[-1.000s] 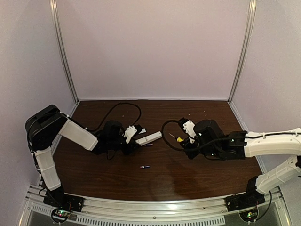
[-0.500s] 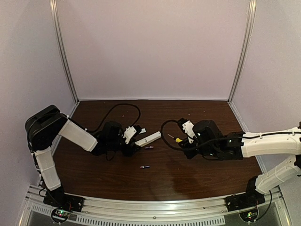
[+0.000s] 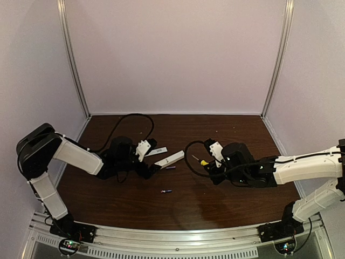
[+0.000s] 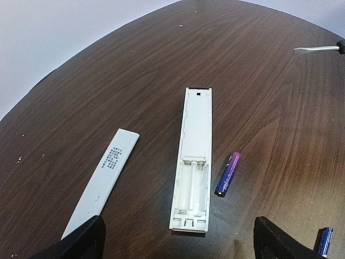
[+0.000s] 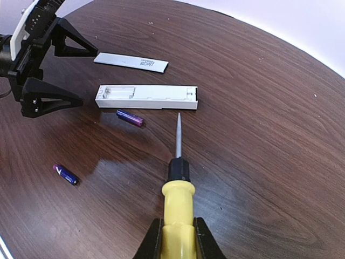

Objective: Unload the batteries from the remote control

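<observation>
The white remote control (image 4: 194,156) lies flat on the table with its battery bay open and empty. One purple battery (image 4: 228,174) lies right beside it and another battery (image 4: 324,240) lies nearer the front edge (image 3: 166,191). My left gripper (image 4: 179,242) is open, its fingers spread wide at the remote's near end and touching nothing. My right gripper (image 5: 178,237) is shut on the yellow handle of a screwdriver (image 5: 178,197), whose blade points at the remote (image 5: 146,96) from a short way off.
The flat white cover strip (image 4: 102,181) lies loose on the far side of the remote (image 3: 170,158), close to the left gripper (image 3: 153,156). A black cable loops behind the left arm, and another loops across the right arm. Metal posts and pale walls close in the table's back and sides.
My left gripper has opened wide and drawn back a little from the remote, which now lies free. The right arm has edged slightly left with the screwdriver.
</observation>
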Robot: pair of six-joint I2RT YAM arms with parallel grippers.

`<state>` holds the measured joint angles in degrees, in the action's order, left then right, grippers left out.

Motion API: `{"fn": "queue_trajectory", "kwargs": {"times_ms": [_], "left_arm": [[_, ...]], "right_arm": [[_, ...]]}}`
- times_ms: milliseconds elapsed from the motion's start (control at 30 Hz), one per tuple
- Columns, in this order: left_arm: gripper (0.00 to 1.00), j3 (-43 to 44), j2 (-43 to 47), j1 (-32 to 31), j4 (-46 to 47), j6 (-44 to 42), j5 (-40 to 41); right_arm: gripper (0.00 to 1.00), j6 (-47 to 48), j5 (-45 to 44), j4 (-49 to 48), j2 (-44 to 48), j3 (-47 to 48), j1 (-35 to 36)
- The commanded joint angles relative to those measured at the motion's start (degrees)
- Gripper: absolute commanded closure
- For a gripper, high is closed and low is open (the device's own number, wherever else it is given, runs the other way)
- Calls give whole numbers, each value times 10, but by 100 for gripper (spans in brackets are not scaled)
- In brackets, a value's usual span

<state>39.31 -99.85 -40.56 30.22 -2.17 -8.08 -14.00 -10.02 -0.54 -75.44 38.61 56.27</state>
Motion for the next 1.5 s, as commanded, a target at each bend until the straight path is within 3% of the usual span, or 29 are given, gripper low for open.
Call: {"fn": "queue_trajectory", "kwargs": {"times_ms": [0, 700, 1467], "left_arm": [[3, -27, 44, 3, 31, 19, 30], [3, -108, 241, 3, -64, 101, 263], [3, -108, 268, 3, -107, 126, 249]], "right_arm": [[100, -9, -8, -64, -13, -20, -3], [100, 2, -54, -235, -73, -89, -3], [97, -17, -49, -290, -238, -38, -3]]}}
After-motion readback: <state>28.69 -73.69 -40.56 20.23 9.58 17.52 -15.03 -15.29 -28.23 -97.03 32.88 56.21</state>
